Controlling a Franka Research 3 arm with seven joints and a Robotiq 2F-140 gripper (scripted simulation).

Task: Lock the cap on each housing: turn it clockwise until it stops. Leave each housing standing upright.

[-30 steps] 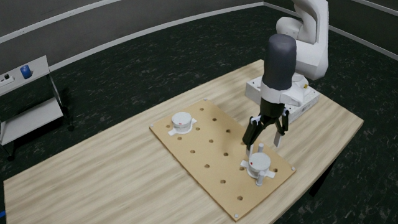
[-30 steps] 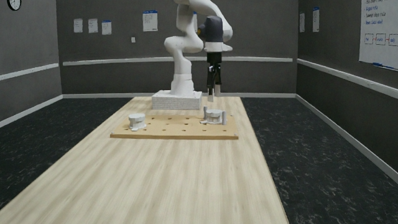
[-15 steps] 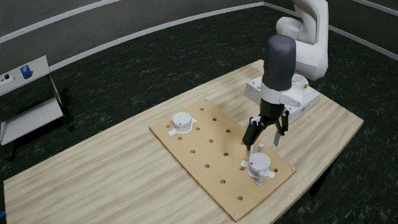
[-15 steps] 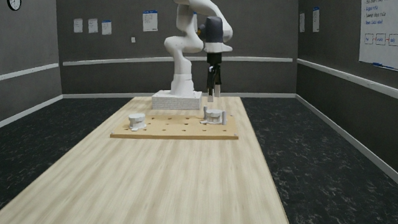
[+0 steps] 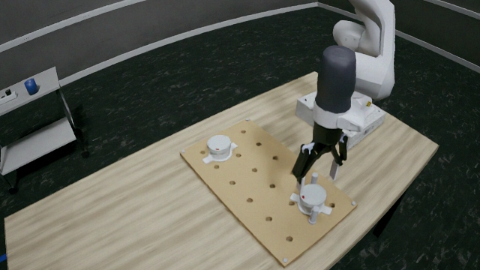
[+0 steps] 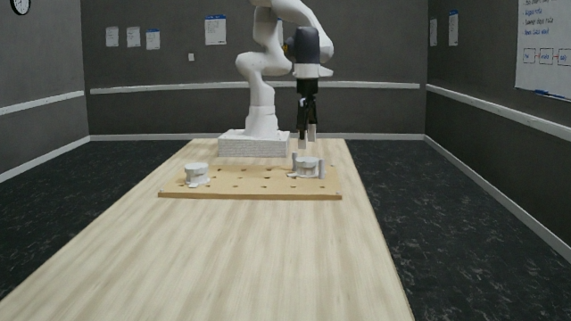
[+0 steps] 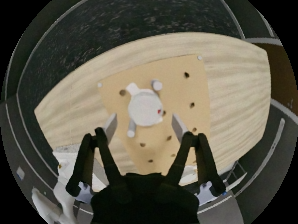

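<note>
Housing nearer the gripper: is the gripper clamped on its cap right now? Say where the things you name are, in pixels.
No, the gripper point(image 5: 318, 176) point(image 6: 307, 142) point(image 7: 144, 119) stands open above the cap point(image 5: 313, 193) point(image 6: 307, 160) point(image 7: 145, 106), fingers clear of it.
</note>
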